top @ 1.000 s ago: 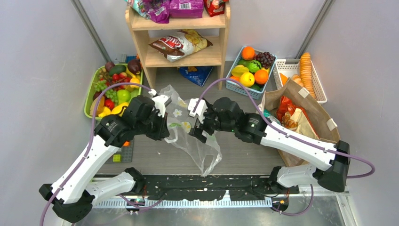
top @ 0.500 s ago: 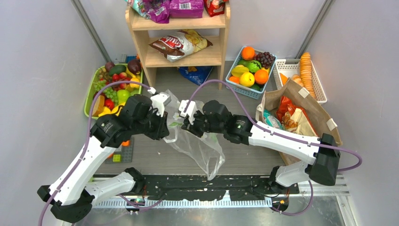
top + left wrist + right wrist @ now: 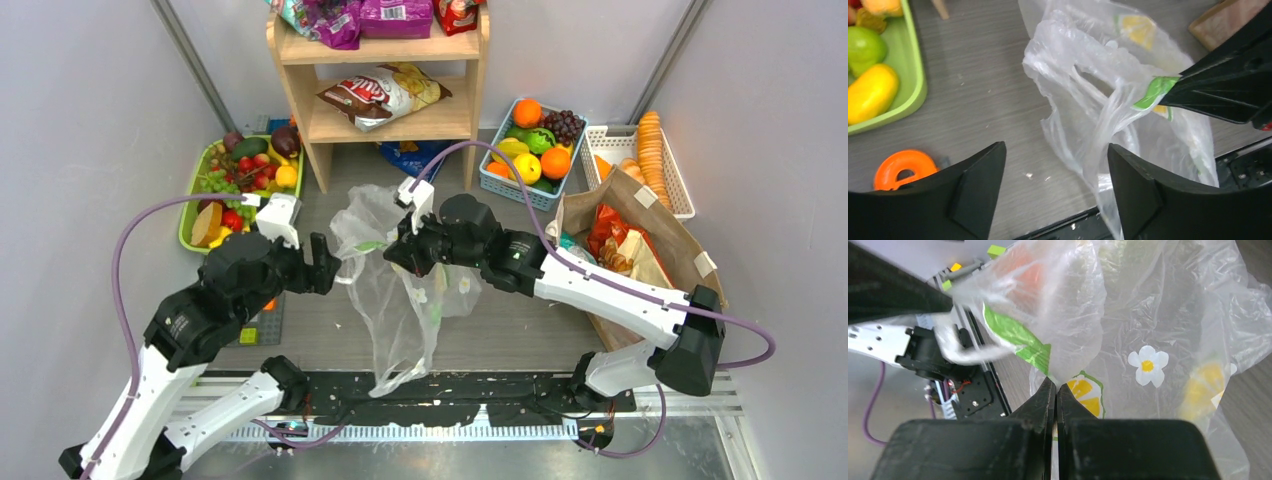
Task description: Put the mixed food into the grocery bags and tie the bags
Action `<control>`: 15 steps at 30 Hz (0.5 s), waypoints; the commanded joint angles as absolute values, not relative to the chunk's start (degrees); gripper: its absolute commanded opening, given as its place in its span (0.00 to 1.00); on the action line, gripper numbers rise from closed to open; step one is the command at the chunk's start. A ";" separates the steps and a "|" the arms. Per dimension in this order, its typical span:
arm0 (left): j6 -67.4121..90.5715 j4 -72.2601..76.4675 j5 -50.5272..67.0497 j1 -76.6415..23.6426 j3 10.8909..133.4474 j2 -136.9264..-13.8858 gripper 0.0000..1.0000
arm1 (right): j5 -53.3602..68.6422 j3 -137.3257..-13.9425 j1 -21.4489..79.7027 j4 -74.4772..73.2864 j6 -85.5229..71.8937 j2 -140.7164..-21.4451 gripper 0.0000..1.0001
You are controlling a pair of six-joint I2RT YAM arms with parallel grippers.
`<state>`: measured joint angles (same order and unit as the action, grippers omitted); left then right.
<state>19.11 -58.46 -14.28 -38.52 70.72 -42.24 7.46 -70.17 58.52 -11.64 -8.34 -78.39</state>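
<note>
The clear plastic grocery bag (image 3: 400, 300), printed with lemons and flowers, hangs crumpled over the table's middle. My right gripper (image 3: 395, 250) is shut on its upper edge; in the right wrist view the jaws (image 3: 1055, 387) pinch the film of the bag (image 3: 1148, 315). Just left of it, my left gripper (image 3: 322, 268) stands open and empty, apart from the bag. In the left wrist view the bag (image 3: 1098, 100) lies ahead of the open left gripper (image 3: 1055, 170). The tan tote (image 3: 655, 225) at right holds snack packets (image 3: 607, 232).
A wooden shelf (image 3: 390, 125) with snack packets (image 3: 380, 95) stands at the back. Around it stand a green basket (image 3: 188, 215) of fruit on the left, a blue basket (image 3: 495, 180) of fruit, and a white basket (image 3: 680, 190). An orange ring (image 3: 905, 167) lies near the left gripper.
The right gripper shut on the plastic bag. The left gripper opened, let go of the bag and drew back to the left.
</note>
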 commanded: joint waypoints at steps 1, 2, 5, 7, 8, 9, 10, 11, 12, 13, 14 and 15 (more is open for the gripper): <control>21.99 -42.69 -7.87 -38.47 63.73 -36.71 0.82 | 8.73 -73.01 57.20 -9.94 -17.02 -75.98 0.05; 22.70 -40.13 -6.28 -38.44 61.99 -35.48 0.85 | 8.77 -73.02 57.16 -9.85 -17.31 -75.82 0.05; 27.56 -34.00 -4.21 -38.43 57.20 -32.57 0.89 | 8.45 -72.89 56.96 -9.60 -17.49 -75.33 0.05; 30.96 -31.89 -4.10 -38.41 55.50 -32.16 0.86 | 8.14 -72.78 56.91 -9.54 -17.64 -75.09 0.05; 32.39 -31.50 -4.16 -38.41 54.93 -32.44 0.85 | 8.01 -72.58 56.89 -9.28 -17.88 -75.03 0.05; 33.55 -31.71 -4.58 -38.45 54.66 -32.77 0.83 | 7.96 -72.50 56.78 -9.08 -18.04 -74.88 0.05; 34.58 -32.32 -5.29 -38.42 54.33 -33.02 0.83 | 8.01 -72.27 56.74 -8.71 -18.48 -74.84 0.05; 35.44 -32.73 -5.84 -38.44 53.85 -33.12 0.82 | 8.16 -72.12 56.66 -8.48 -18.95 -74.72 0.05; 35.96 -32.58 -5.99 -38.43 53.14 -32.95 0.79 | 8.21 -71.95 56.54 -8.05 -19.19 -74.62 0.05; 36.49 -31.75 -5.54 -38.46 52.02 -32.46 0.77 | 8.31 -71.92 56.43 -7.89 -19.52 -74.49 0.05; 37.06 -30.49 -4.94 -38.44 50.67 -31.73 0.74 | 8.38 -71.90 56.25 -7.73 -19.73 -74.47 0.05; 37.67 -28.84 -4.19 -38.42 48.98 -30.96 0.71 | 8.64 -71.85 56.16 -7.64 -19.94 -74.34 0.05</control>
